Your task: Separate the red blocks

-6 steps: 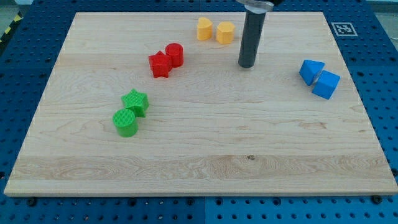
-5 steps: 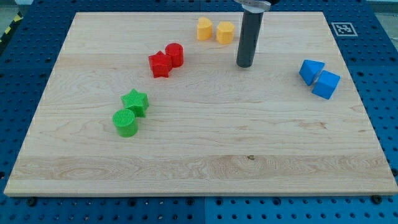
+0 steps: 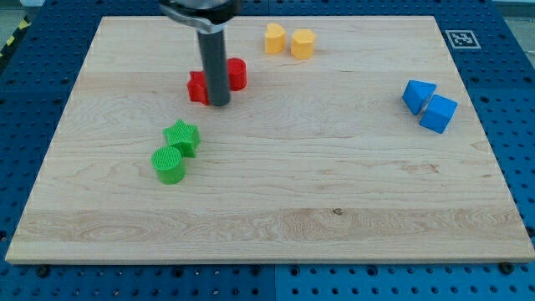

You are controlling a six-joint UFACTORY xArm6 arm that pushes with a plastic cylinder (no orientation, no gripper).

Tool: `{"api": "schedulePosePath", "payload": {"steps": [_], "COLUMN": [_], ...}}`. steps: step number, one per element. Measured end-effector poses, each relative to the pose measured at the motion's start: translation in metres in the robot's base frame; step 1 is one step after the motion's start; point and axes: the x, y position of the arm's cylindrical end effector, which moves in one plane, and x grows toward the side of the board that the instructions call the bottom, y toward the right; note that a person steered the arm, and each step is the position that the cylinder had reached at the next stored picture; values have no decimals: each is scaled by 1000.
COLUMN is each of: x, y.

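Observation:
My tip (image 3: 218,103) stands between the two red blocks at the upper left of the board. The red star block (image 3: 197,88) lies just to the tip's left, partly hidden by the rod. The red cylinder (image 3: 237,73) lies just to the rod's right and slightly higher in the view. The rod appears to touch both.
A green star (image 3: 182,136) and a green cylinder (image 3: 169,164) sit together below the red pair. Two yellow blocks (image 3: 275,38) (image 3: 303,43) sit near the view's top. Two blue blocks (image 3: 417,94) (image 3: 439,113) sit at the view's right. The wooden board (image 3: 334,209) lies on a blue perforated table.
My tip has moved left and slightly down, from right of the yellow blocks to between the red blocks. The red star has shifted left, away from the red cylinder.

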Motion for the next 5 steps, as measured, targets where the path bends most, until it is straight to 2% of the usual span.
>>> {"api": "schedulePosePath", "payload": {"steps": [2,5], "x": [-14,-41], "y": [-56,-35]}}
